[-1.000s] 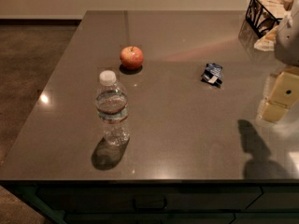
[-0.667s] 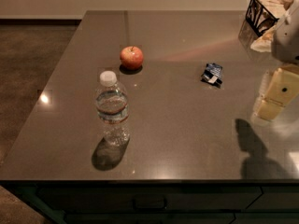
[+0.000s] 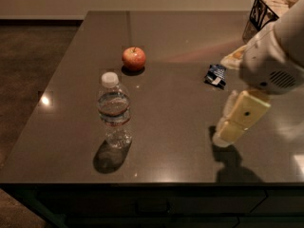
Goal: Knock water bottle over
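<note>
Camera view: water bottle [image 3: 114, 110] upright on worktop [image 3: 175, 42], front-left, apple [image 3: 134, 58] behind it. At right, gripper [image 3: 223, 134] low over worktop, well apart from water bottle; spread wide open.

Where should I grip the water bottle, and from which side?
Probably the ribbed body at the label band, coming from the view's right: the water bottle stands upright, the gripper hovers on that side, and the apple sits behind.
</note>
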`<state>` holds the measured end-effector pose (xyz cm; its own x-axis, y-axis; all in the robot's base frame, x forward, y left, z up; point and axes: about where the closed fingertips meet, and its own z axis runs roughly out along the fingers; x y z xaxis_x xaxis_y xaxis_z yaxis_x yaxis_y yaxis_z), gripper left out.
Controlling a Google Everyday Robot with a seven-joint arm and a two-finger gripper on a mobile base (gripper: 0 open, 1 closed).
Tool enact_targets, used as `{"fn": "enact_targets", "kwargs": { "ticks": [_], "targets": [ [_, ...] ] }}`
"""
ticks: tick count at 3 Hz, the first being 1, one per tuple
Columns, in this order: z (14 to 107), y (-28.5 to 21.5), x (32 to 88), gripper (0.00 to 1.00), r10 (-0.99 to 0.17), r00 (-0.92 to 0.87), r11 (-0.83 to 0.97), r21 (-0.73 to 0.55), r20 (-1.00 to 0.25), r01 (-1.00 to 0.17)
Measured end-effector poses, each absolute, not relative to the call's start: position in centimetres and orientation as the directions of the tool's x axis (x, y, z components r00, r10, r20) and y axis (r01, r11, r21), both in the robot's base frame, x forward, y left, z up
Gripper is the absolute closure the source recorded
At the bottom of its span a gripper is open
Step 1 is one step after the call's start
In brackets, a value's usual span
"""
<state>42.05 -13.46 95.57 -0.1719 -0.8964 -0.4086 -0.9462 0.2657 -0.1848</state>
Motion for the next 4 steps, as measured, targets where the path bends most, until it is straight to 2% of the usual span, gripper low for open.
{"fn": "enact_targets", "kwargs": {
  "ticks": [2, 4],
  "targets": [
    [93.2, -3.5, 41.8, 0.0, -0.853, -0.086, 0.223, -0.211, -0.514, -0.952],
    [93.3, 3.5, 42.2, 0.0, -0.763, -0.08, 0.239, -0.165, -0.642, -0.957]
  ]
}}
